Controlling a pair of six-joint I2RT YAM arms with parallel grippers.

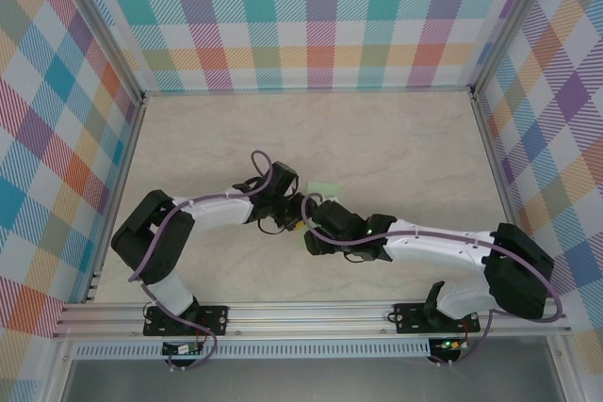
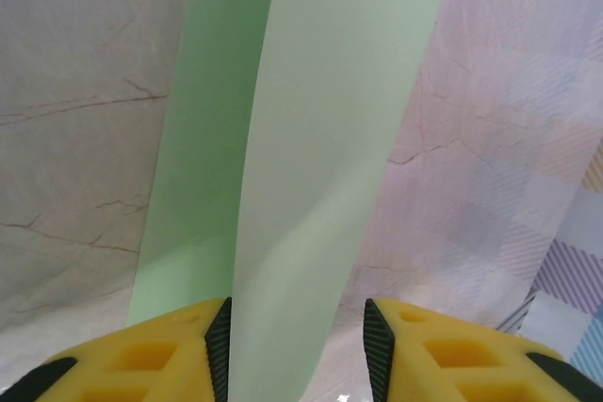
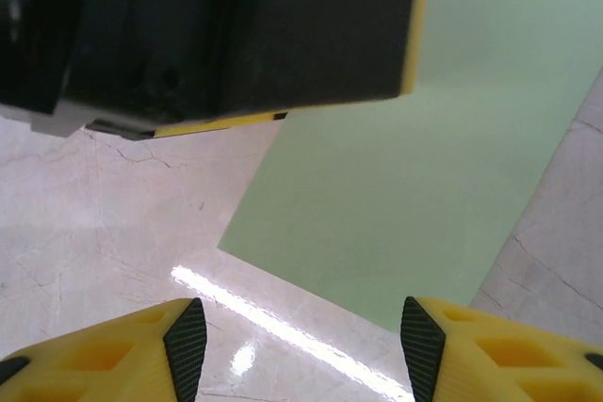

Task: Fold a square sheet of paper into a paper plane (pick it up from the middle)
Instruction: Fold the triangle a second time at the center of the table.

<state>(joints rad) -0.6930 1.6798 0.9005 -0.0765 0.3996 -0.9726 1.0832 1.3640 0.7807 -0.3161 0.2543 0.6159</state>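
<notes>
The pale green sheet of paper [image 1: 323, 185] lies on the marble table at the centre, mostly covered by both wrists. In the left wrist view a long flap of the paper [image 2: 320, 157] curves up and runs between the jaws of my left gripper [image 2: 297, 331]. It lies along the left pad [image 2: 220, 345], with a clear gap to the right pad, so the jaws are open. No dart-shaped paper plane is in view. My right gripper [image 3: 301, 331] hovers open just short of a flat corner of the paper [image 3: 415, 185]. The left gripper's black body [image 3: 226, 25] is close ahead of it.
Chequered walls [image 1: 320, 16] close in the table at the back and on both sides. An aluminium rail [image 1: 311, 313] runs along the near edge by the arm bases. Bare marble tabletop [image 1: 396, 134] stretches behind the grippers.
</notes>
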